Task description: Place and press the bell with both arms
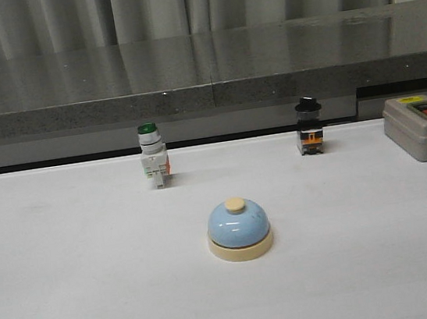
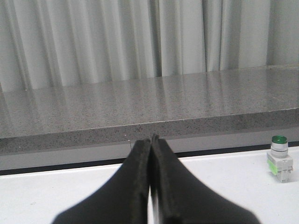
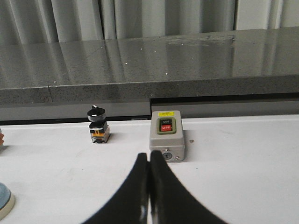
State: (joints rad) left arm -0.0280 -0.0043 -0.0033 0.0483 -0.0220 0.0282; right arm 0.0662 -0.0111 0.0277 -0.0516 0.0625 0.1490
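1. Bell [image 1: 239,229]: blue dome, cream base and cream button on top, upright on the white table [image 1: 75,303], mid-table in the front view, nothing touching it. Round, so no long axis; the button faces straight up.
2. Right gripper [image 3: 149,161]: black fingers pressed together, no gap, nothing held. In the right wrist view a sliver of the bell's edge [image 3: 4,200] sits off to the fingers' left side, level with their base rather than ahead of the tips.
3. Left gripper [image 2: 151,140]: fingers also closed flat against each other, empty. By judgement the bell lies off to its right.
4. Which arm is nearer: can't settle it; the bell looks roughly between the two.
5. Stage: the bell standing centred fits both a bell waiting to be moved and one already placed and rung.
6. Beyond: green pushbutton [image 1: 153,161], black selector switch [image 1: 309,127], grey on/off box [image 1: 423,127], all well past the bell.
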